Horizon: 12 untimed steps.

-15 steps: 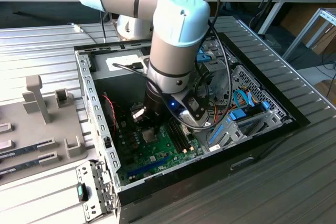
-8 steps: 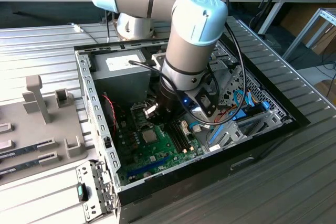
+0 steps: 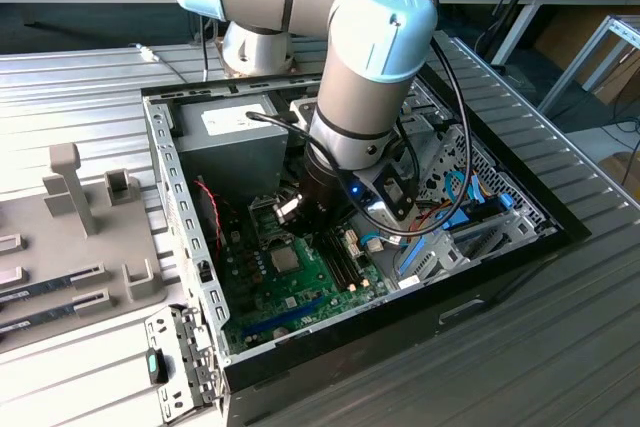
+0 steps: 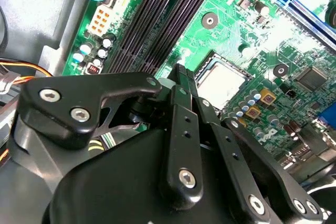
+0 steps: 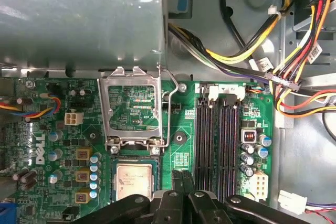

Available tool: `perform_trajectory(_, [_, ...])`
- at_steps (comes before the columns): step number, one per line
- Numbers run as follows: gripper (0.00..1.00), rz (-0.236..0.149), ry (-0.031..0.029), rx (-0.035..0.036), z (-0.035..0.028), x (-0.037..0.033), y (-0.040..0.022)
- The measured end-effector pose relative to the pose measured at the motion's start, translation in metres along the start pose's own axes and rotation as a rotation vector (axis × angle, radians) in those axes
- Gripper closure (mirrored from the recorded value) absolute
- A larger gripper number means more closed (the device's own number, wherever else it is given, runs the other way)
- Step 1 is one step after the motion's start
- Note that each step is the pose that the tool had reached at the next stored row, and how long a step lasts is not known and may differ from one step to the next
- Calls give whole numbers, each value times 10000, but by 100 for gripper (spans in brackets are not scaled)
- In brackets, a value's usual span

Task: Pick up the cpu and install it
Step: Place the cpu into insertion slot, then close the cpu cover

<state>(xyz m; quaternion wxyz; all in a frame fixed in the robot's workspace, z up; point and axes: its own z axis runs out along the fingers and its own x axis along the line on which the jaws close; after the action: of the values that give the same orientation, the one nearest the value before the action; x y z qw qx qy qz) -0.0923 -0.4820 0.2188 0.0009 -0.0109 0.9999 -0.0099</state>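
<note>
The cpu [image 5: 135, 181] lay flat in its socket on the green motherboard [image 5: 184, 145], low in the first wrist view, with the hinged load frame [image 5: 134, 106] standing open above it. The gripper [image 5: 184, 182] hovered just beside the chip's edge, its fingers [image 4: 181, 85] pressed together and holding nothing. In the exterior view, mid-frame, the arm [image 3: 350, 97] crowded the open computer case [image 3: 185, 217], near the grey power-supply box [image 3: 225, 147].

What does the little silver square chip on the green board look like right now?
The cpu is a small flat square with a dull silver-grey metal top. It lies flat in its socket on the green motherboard, below the socket's metal frame, which is flipped open. The gripper hangs just beside it; whether they touch cannot be told.
</note>
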Motion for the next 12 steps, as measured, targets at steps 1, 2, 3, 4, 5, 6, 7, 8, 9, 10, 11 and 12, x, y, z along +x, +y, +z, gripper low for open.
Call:
perform_trajectory(1, [89, 0, 0, -1, 0, 0, 0])
perform_trajectory(2, [89, 0, 0, 0, 0, 0, 0])
perform_trajectory(3, [89, 0, 0, 0, 0, 0, 0])
perform_trajectory(4, [89, 0, 0, 0, 0, 0, 0])
perform_trajectory(5, [89, -1, 1, 1, -1, -4, 1])
perform_trajectory(6, [89, -1, 5, 3, -2, -13, 7])
perform_trajectory(7, [89, 1, 8, -36, 0, -38, 47])
perform_trajectory(8, [89, 1, 7, -87, 0, -46, 66])
perform_trajectory(9, [89, 0, 5, -157, 0, -50, 82])
perform_trajectory(10, [89, -1, 3, -368, -1, -50, 94])
perform_trajectory(11, [89, 0, -4, -560, 0, -51, 99])
perform_trajectory(12, [89, 1, -10, -915, 0, -51, 106])
